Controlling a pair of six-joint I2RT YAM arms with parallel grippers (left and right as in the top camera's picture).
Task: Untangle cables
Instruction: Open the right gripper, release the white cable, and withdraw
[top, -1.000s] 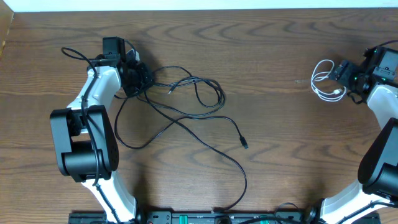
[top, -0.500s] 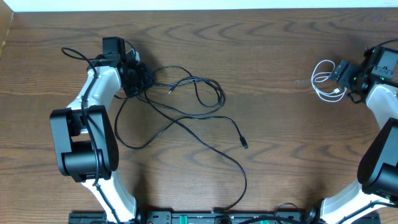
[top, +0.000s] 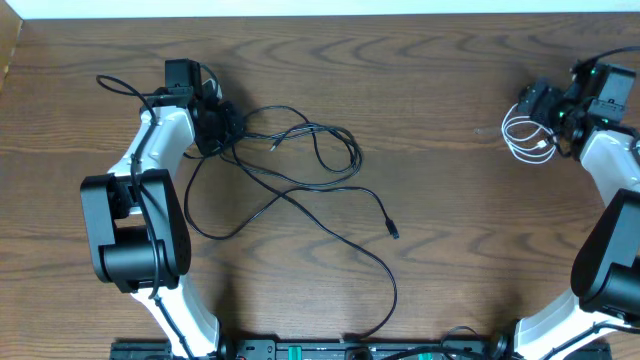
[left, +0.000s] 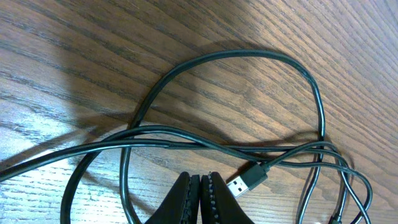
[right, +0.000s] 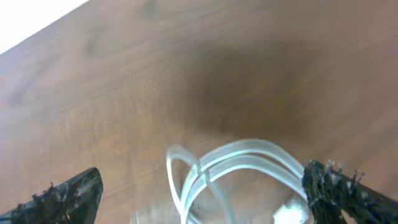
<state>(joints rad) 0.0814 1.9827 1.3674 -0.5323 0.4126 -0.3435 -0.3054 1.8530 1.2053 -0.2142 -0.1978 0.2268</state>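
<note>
Two long black cables (top: 300, 165) lie tangled on the wooden table left of centre; one plug end (top: 393, 230) lies loose at centre. In the left wrist view the black cables (left: 205, 146) loop and cross, with a USB plug (left: 245, 180) beside my fingers. My left gripper (top: 215, 125) (left: 200, 186) is shut at the tangle's left end, with nothing seen between its jaws. The white cable (top: 525, 135) (right: 249, 155) lies coiled at the far right. My right gripper (top: 545, 105) (right: 202, 186) is open, hovering over the coil with a finger on either side.
One black cable runs down to the table's front edge (top: 385, 300). A thin black cord (top: 115, 85) fixed to the left arm loops at the far left. The table's back edge (top: 320, 14) is close behind both grippers.
My right gripper has risen and shifted toward the back of the table above the white coil. The left arm and black cables have not moved.
</note>
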